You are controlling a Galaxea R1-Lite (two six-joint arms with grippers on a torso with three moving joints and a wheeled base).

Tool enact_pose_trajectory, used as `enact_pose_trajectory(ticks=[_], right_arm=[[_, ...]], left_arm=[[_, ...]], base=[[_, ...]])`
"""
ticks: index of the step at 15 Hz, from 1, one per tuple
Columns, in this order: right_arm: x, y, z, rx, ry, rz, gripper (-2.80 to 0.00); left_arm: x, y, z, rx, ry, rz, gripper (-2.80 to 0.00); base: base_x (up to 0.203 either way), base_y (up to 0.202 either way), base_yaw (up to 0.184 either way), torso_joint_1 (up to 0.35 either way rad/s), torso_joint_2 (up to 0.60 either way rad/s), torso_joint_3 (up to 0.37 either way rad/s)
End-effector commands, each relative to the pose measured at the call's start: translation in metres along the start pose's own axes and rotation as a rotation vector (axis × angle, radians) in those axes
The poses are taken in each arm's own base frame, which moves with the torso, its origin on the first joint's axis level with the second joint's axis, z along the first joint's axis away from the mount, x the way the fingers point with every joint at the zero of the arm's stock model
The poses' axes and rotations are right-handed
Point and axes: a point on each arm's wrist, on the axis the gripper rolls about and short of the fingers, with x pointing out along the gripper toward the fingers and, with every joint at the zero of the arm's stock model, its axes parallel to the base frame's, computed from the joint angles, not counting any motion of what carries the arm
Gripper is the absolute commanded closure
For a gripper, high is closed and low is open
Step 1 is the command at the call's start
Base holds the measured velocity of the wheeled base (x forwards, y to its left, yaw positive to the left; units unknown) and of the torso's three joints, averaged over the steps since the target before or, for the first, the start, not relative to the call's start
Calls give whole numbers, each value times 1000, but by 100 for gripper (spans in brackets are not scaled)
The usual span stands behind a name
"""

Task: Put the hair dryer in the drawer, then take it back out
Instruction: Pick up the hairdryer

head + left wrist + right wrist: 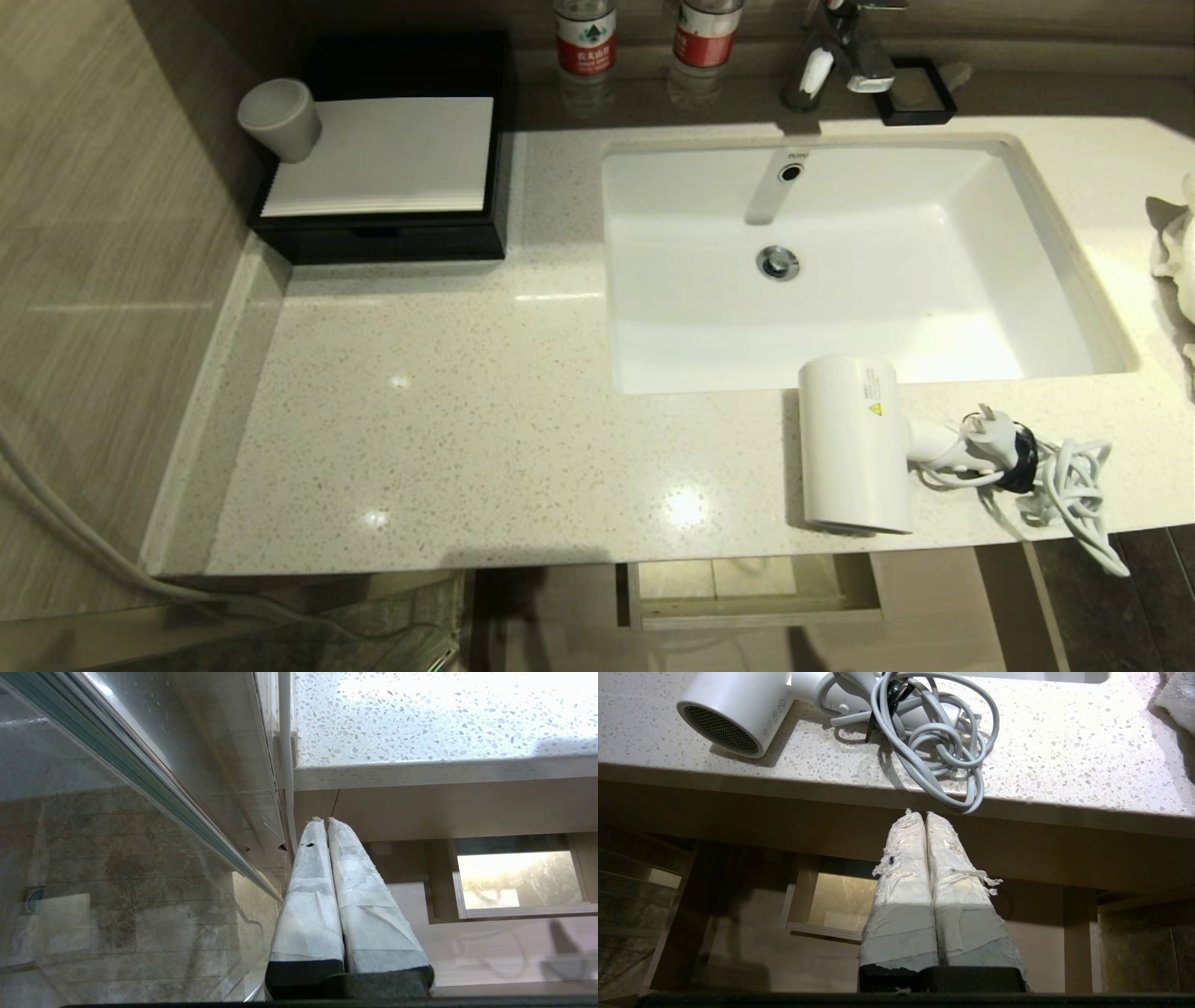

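Head view shows the hair dryer lying at the lower right of the frame on the tabletop, its cord over the edge, likely staged above the pulled-out drawer. Both grippers, left and right, wait below with fingers together, empty.

Hair dryer: white barrel, yellow warning triangle, dark mesh grille; its cord white with a black tie. Worktop: cream stone, finely speckled grey-brown; sink plain white; box at 10 o'clock black with white ribbed top, grey cup on it. Drawer: light wood; both tools wrapped in off-white tape over black bases; bottles at 12 o'clock carry red labels.
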Motion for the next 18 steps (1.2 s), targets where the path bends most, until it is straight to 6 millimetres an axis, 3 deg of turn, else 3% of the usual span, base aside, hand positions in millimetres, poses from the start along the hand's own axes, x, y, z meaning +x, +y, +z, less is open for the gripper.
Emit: enact_pose_trajectory(ticks=[1, 4, 6, 8, 10, 13, 16, 18], right_arm=[[-2, 1, -6, 0, -19, 1, 0], [-22, -3, 45, -1, -120, -8, 0], [-51, -6, 87, 3, -198, -33, 0], [-93, -9, 134, 20, -249, -52, 0], [-125, -11, 174, 35, -187, -44, 0], [-108, -11, 203, 40, 57, 78, 0], [-73, -9, 183, 29, 329, 287, 0], [-56, -15, 166, 19, 409, 410, 0]], left_arm=[[0, 0, 0, -1, -1, 0, 0], [0, 0, 0, -1, 0, 0, 0], [0, 0, 0, -1, -1, 0, 0], [0, 0, 0, -1, -1, 1, 0], [0, 0, 0, -1, 0, 0, 0], [0, 0, 0, -1, -1, 0, 0], [0, 0, 0, -1, -1, 0, 0], [0, 0, 0, -1, -1, 0, 0]], base=[[0, 0, 0, 17, -48, -26], [0, 0, 0, 38, -66, -34], [0, 0, 0, 37, -50, -26], [0, 0, 0, 27, -39, -27], [0, 0, 0, 0, 0, 0], [0, 0, 0, 0, 0, 0], [0, 0, 0, 0, 0, 0], [0, 0, 0, 0, 0, 0]])
